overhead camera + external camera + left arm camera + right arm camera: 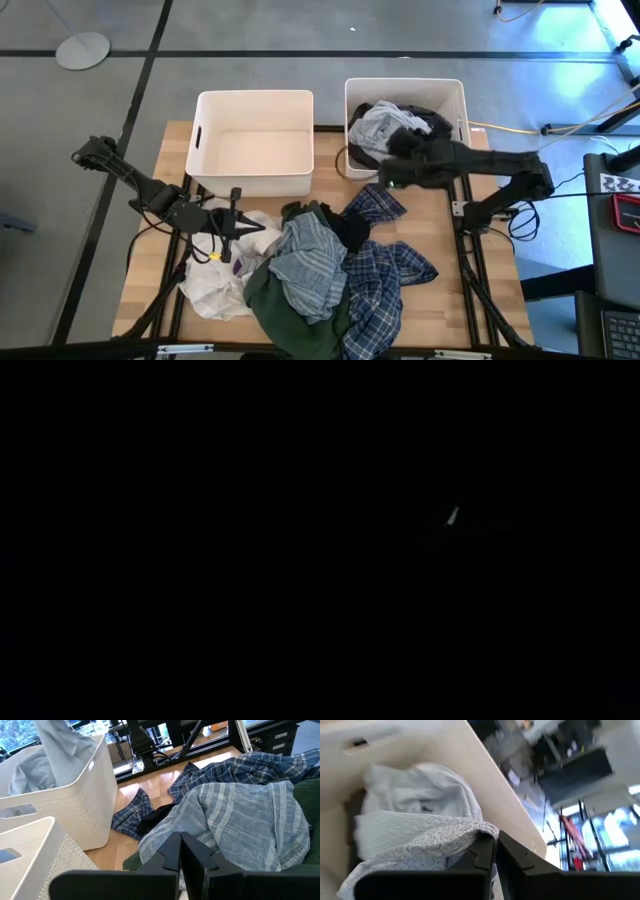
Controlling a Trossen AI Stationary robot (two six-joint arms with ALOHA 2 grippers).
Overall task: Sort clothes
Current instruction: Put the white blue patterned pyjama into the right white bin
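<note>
A pile of clothes (320, 270) lies on the wooden table: a plaid shirt (385, 270), a pale striped garment (240, 820), a white one (215, 285) and a dark green one (290, 320). My left gripper (180, 851) is shut and hovers by the pile's left side (236, 232). My right gripper (386, 178) is over the middle of the right bin (455, 95). It is shut on a pale grey patterned garment (420, 820). The low view is black. My right gripper pinches a fold of the pale grey garment (482, 831) between its shut fingers. The fingers slant downward from the table's right side. The cloth drapes over one finger and hangs slack below. In the left wrist view it rises out of the right bin (62, 740), its lower part still inside.
An empty white bin (255, 100) stands at the far left, beside the right bin, which also holds a dark garment (425, 120). Bare tabletop shows at the near left (150, 280) and the near right (470, 290).
</note>
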